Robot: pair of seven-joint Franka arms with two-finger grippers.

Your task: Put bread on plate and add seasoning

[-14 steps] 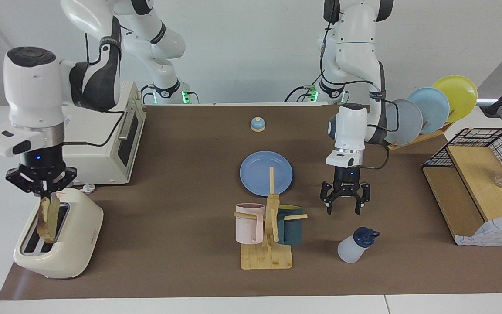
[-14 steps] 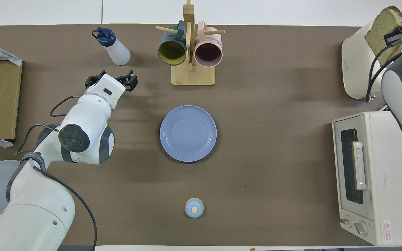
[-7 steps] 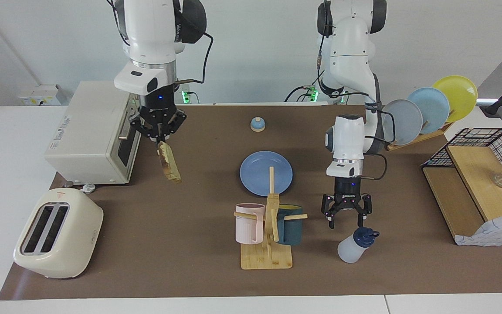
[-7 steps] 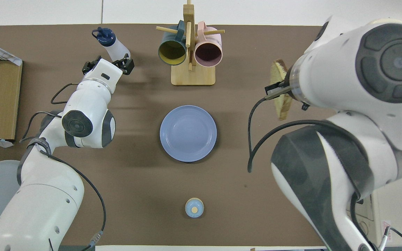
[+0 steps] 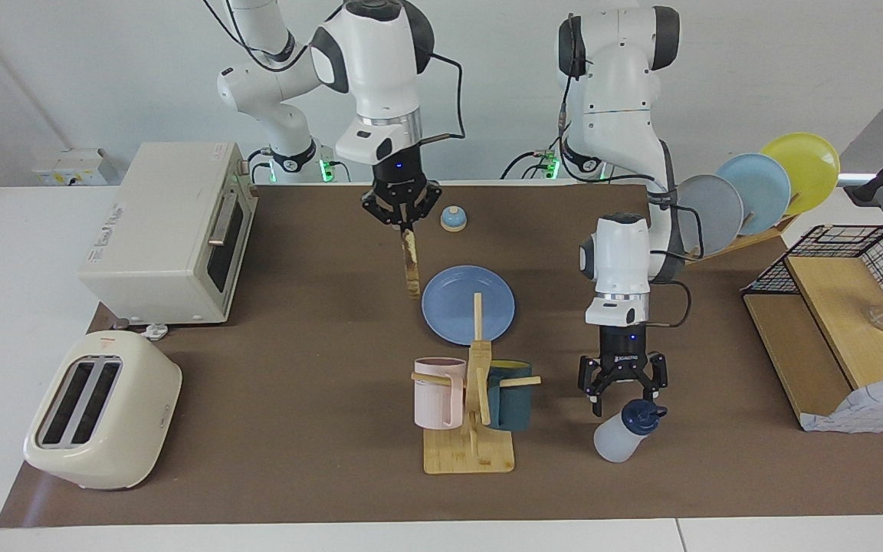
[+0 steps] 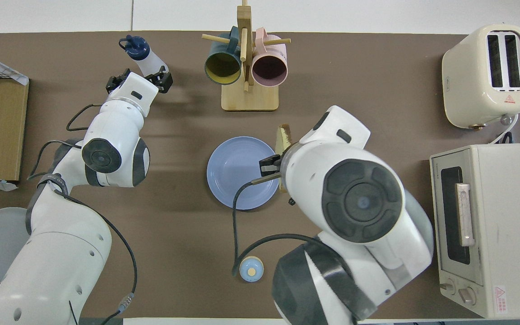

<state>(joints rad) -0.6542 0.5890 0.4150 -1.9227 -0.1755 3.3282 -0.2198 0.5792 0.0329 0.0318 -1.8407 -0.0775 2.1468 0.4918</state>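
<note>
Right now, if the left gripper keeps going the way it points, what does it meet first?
Most likely the seasoning: the open left gripper points at a steep slant toward the bottle's body, below its dark cap, fingers either side. Depth is uncertain, so it could slip past toward the robots onto the brown mat.

Plate (image 5: 457,305) top bare, open from above. Mug rack (image 5: 474,410) stands just beside the plate, farther from the robots; its upright post blocks low passes there. Bell (image 5: 453,218) sits nearer the robots than the plate, with open mat between. Toaster (image 5: 102,420) and toaster oven (image 5: 173,230) well apart from the plate, toward the right arm's end.
</note>
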